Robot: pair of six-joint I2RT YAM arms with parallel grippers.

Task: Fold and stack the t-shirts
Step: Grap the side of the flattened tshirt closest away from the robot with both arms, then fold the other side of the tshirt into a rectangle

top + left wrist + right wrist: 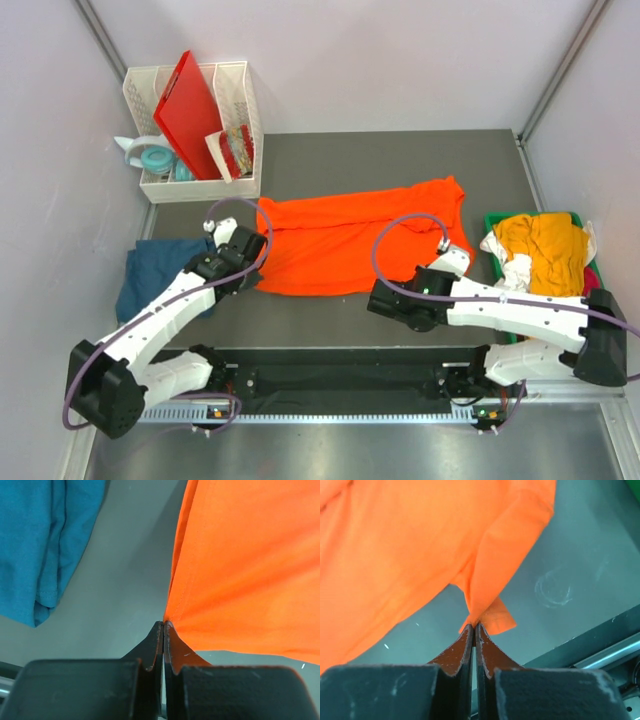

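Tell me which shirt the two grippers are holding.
The orange shirt: left gripper and right gripper both pinch its edge. The blue shirt and yellow shirt lie untouched.

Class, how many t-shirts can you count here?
3: orange t-shirt spread mid-table, teal t-shirt at left, mustard t-shirt in the green bin at right; white cloth beneath may be more.

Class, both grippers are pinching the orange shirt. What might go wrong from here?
1. The left gripper and right gripper each pinch only a thin bit of the orange shirt at its edge; it may slip out when lifted.
2. The right pinch is on a bunched corner, so the fold may skew.
3. The teal shirt lies beside the left arm, which might drag it.
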